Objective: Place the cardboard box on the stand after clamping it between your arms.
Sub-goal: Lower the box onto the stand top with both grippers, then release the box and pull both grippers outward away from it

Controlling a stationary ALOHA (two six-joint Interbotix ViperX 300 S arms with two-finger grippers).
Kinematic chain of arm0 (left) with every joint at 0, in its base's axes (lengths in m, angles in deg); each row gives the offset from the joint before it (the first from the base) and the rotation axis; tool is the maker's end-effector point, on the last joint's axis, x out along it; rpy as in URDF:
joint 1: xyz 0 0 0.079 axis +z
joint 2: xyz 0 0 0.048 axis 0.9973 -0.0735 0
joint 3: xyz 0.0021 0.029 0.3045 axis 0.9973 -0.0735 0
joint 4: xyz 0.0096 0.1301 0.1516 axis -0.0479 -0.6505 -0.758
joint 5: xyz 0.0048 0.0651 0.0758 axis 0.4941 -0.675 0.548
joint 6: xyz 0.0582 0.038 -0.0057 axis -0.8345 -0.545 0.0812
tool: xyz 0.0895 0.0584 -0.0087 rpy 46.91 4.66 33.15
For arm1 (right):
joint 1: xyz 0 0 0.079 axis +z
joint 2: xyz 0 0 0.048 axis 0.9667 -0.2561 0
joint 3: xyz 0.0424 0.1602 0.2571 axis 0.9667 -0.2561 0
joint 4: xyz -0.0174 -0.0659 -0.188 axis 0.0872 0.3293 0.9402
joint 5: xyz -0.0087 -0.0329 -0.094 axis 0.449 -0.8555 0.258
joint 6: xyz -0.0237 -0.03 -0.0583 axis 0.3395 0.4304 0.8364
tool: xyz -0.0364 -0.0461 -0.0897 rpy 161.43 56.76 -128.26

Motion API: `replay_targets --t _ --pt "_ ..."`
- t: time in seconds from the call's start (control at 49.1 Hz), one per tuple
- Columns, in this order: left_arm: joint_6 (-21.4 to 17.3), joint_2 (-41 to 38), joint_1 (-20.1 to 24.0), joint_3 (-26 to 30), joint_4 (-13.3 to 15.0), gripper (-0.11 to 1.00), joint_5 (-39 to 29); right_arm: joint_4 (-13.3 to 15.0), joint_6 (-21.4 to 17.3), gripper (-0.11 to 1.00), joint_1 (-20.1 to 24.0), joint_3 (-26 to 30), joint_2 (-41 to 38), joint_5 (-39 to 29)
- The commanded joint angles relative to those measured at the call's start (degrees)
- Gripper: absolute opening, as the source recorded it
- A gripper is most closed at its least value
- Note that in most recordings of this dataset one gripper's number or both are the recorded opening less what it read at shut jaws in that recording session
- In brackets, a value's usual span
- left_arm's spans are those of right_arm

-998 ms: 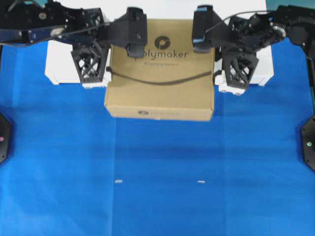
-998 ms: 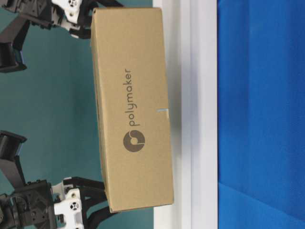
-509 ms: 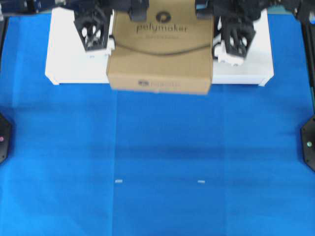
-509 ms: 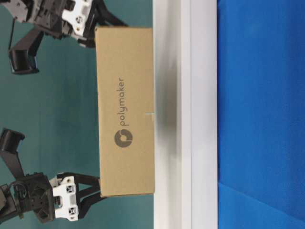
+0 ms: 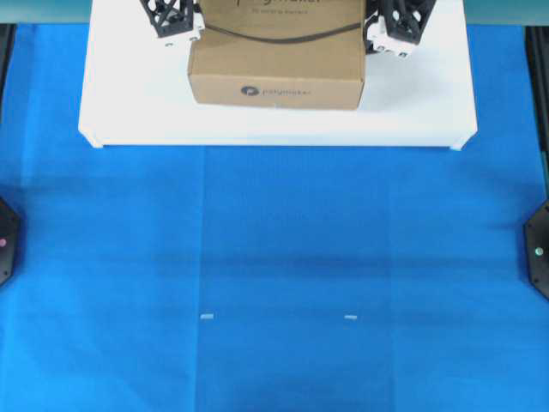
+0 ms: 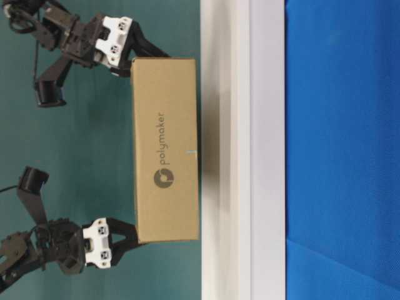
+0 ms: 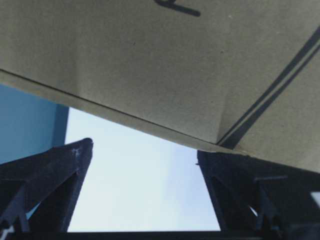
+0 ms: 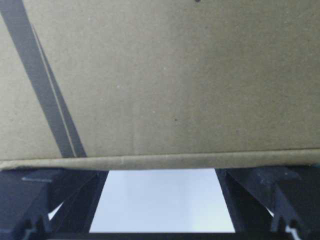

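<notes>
The cardboard box is over the middle of the white stand, near its back edge. In the table-level view the box has its underside clear above the stand's top. My left gripper and right gripper press on opposite sides of the box. Both are open, with the fingers spread wide. The left wrist view shows the box above the left gripper. The right wrist view shows the box above the right gripper.
Blue cloth covers the table in front of the stand, with two small white marks. Black arm bases sit at the left edge and right edge. The stand's top shows white to either side of the box.
Both arms have carried the clamped box away from the table's front, farther back over the stand, at about the same height. The grippers stay open against the box sides.
</notes>
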State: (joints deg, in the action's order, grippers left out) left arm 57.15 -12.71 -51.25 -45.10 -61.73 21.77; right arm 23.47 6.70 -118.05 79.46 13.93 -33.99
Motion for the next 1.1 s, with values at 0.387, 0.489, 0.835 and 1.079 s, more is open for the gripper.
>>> replay_targets --t 0.387,0.489,0.835,1.079 --pt "1.8 -1.2 -3.5 0.4 1.8 0.84 8.6 -9.7 3.3 0.98 2.8 2.5 -2.3 3.0" --pt "1.8 -1.2 -3.4 -3.1 1.8 0.84 11.3 -9.6 5.0 0.98 2.7 0.0 -2.5 5.4" --pt "1.6 -0.1 -2.3 -7.9 1.8 0.85 14.9 -6.9 5.4 0.98 1.1 -5.2 -1.3 9.6" --pt "-2.2 1.3 -2.0 -10.1 1.8 0.85 14.6 -5.8 5.3 0.98 -0.8 -8.0 0.1 9.1"
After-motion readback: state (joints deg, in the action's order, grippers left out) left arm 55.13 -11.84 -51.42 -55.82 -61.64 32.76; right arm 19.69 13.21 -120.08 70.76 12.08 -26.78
